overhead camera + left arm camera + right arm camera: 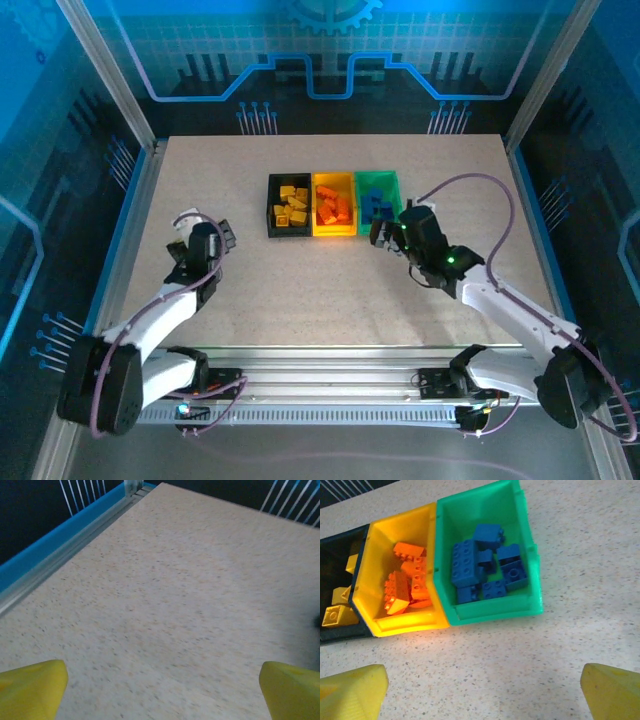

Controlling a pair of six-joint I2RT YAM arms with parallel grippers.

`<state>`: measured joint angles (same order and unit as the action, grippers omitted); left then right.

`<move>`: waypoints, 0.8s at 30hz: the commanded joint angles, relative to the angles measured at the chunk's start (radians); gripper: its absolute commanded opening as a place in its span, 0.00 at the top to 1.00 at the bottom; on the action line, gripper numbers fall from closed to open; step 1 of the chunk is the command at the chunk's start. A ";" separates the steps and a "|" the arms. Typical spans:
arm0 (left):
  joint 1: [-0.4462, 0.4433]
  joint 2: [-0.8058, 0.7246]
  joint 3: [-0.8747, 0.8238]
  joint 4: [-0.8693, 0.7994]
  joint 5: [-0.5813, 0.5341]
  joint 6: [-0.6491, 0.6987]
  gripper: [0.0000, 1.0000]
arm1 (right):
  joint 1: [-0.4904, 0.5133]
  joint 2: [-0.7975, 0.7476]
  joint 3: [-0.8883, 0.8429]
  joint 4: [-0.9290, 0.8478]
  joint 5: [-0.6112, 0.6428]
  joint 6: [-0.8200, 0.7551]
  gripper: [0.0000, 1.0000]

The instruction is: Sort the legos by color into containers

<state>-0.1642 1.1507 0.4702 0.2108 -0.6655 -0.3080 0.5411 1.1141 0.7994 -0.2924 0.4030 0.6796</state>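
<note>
Left end effector (224, 236) hovers, fingers spread wide and empty; right end effector (381, 233) likewise, reaching forward.

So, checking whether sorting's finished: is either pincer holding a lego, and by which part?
Nothing is held. The left pincer is open over bare table; the right pincer is open near the green bin, both empty.

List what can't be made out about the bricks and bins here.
1. Right wrist view: the black bin is cut by the left edge, so its yellow bricks cannot be counted.
2. Top view: the blue bricks are too small to count.
3. Left wrist view: a dark shape is cut by the right edge, unidentifiable.
</note>
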 commanded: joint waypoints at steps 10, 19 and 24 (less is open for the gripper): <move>0.066 0.338 -0.090 0.668 0.264 0.306 0.01 | -0.098 -0.323 -0.331 0.435 0.318 -0.468 0.00; 0.125 0.401 -0.111 0.751 0.378 0.278 0.01 | -0.419 -0.083 -0.483 0.792 0.075 -0.539 0.00; 0.124 0.402 -0.103 0.742 0.389 0.287 0.01 | -0.443 0.209 -0.415 0.952 0.013 -0.590 0.00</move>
<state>-0.0475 1.5455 0.3450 0.9230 -0.3088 -0.0311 0.1089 1.2510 0.3447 0.4744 0.4728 0.1425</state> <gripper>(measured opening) 0.989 0.999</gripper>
